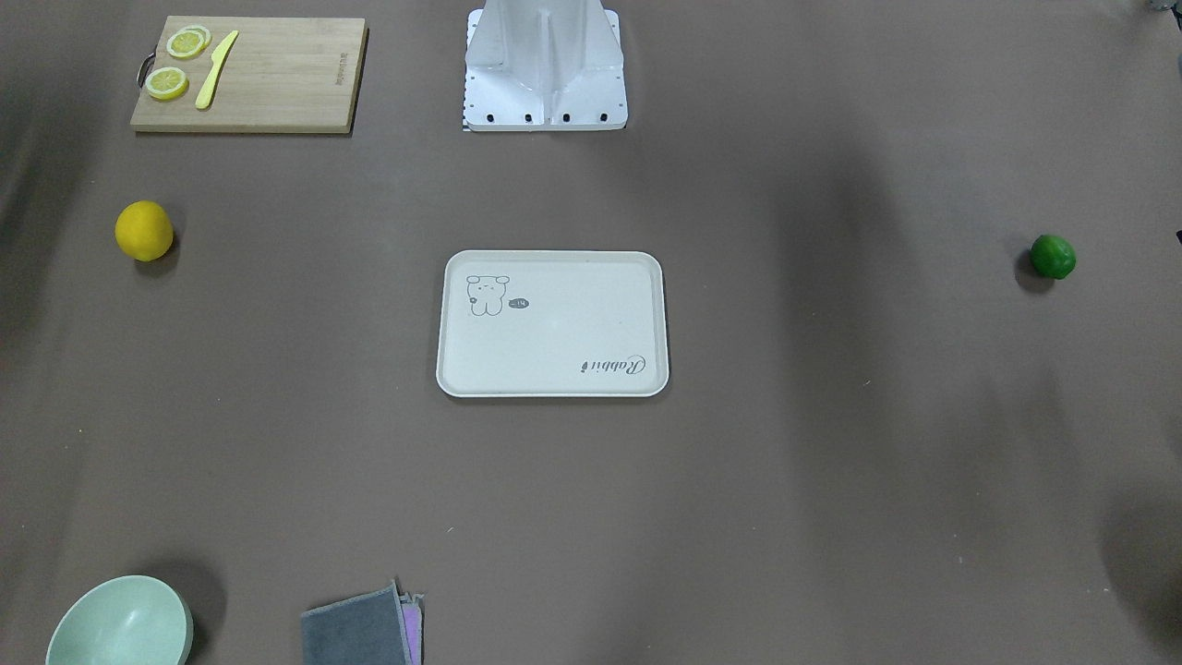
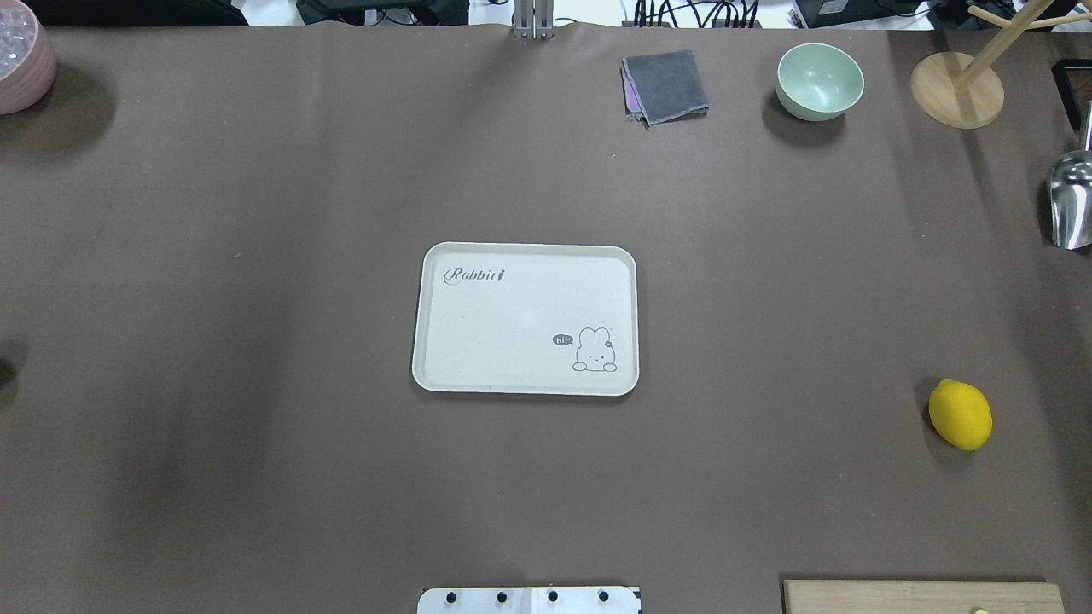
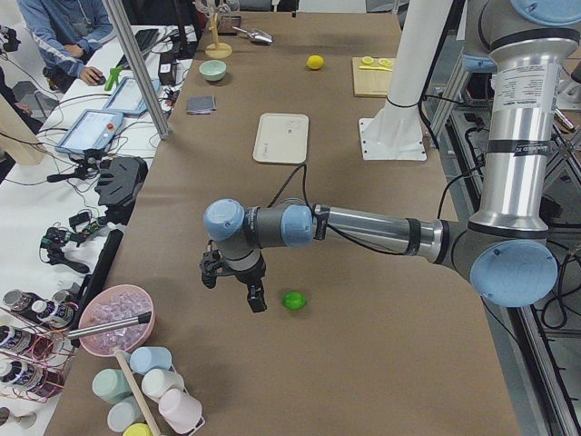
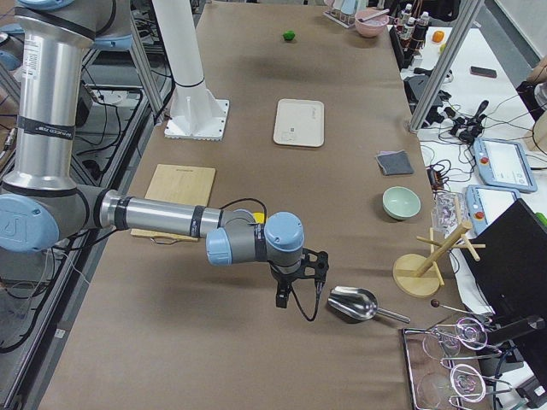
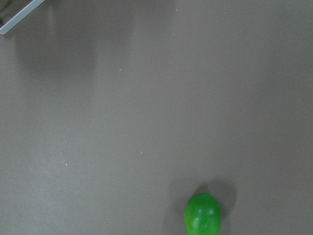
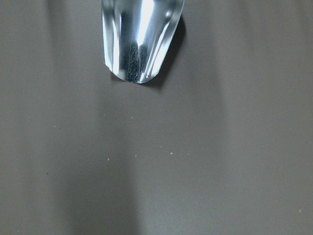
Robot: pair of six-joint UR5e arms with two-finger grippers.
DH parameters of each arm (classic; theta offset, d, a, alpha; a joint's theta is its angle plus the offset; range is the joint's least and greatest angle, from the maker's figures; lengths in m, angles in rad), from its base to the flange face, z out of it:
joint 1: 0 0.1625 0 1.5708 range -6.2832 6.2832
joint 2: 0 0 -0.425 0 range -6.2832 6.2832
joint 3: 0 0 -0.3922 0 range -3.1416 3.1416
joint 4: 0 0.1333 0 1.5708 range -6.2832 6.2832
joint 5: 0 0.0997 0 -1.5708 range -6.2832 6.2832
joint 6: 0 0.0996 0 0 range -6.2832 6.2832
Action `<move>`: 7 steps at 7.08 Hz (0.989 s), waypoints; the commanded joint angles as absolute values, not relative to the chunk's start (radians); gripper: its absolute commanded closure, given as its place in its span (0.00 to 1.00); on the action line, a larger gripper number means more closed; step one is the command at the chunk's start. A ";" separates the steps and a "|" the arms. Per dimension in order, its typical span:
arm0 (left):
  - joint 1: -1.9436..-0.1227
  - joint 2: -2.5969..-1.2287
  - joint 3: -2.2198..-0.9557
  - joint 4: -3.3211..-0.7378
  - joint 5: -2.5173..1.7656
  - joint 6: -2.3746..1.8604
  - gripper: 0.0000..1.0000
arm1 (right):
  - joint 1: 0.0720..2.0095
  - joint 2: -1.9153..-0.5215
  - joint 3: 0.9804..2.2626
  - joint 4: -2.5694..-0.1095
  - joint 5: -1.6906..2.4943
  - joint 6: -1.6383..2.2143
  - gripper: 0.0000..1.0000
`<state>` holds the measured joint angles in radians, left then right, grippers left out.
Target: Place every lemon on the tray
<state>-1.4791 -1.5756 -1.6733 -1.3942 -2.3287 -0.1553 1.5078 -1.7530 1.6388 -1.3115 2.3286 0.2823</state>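
Two lemons, and both lie on the bare brown table (image 2: 256,256) with neither on the tray.

- We note the tray (image 2: 525,320) flat at the table's centre, rabbit drawing and script facing up.
- Yellow lemon (image 2: 960,414): overhead view, about 4 o'clock from the tray and well apart from it.
- Green lemon (image 1: 1053,256): front-facing view, near 3 o'clock from the tray and well apart, towards the table's end. It sits low at 5 o'clock in the left wrist picture.
- Left gripper (image 3: 234,289): left side view only. It points down near the green lemon, at the lemon's 9 o'clock, with a gap between them. Its fingers are spread.
- Right gripper (image 4: 297,303): right side view only, pointing down. A metal scoop (image 4: 352,302) lies at its 3 o'clock, just beside it. Its fingers are spread too.
- The scoop's mouth fills 12 o'clock of the right wrist picture.
- Wooden cutting board (image 1: 249,74): front-facing view, 10 o'clock from the tray. It carries lemon slices (image 1: 187,42) and a yellow knife (image 1: 216,69).
- Overhead view, a grey cloth (image 2: 665,85) at 1 o'clock from the tray, a pale green bowl (image 2: 819,81) beyond it at the far edge.
- White robot base (image 1: 545,65) at 12 o'clock from the tray in the front-facing view.
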 commanded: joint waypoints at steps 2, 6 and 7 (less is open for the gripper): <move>-1.485 -1.536 -1.671 -1.437 -2.394 -0.158 0.02 | 1.508 -1.756 1.640 -1.313 2.332 0.281 0.00; -1.485 -1.539 -1.667 -1.436 -2.404 -0.210 0.02 | 1.506 -1.753 1.652 -1.312 2.327 0.281 0.00; -1.486 -1.536 -1.678 -1.439 -2.398 -0.207 0.02 | 1.503 -1.747 1.652 -1.312 2.327 0.282 0.00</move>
<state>-1.4848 -1.5383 -1.6700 -1.4370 -2.4028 -0.2053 1.5061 -1.7531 1.6513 -1.3117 2.3296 0.2810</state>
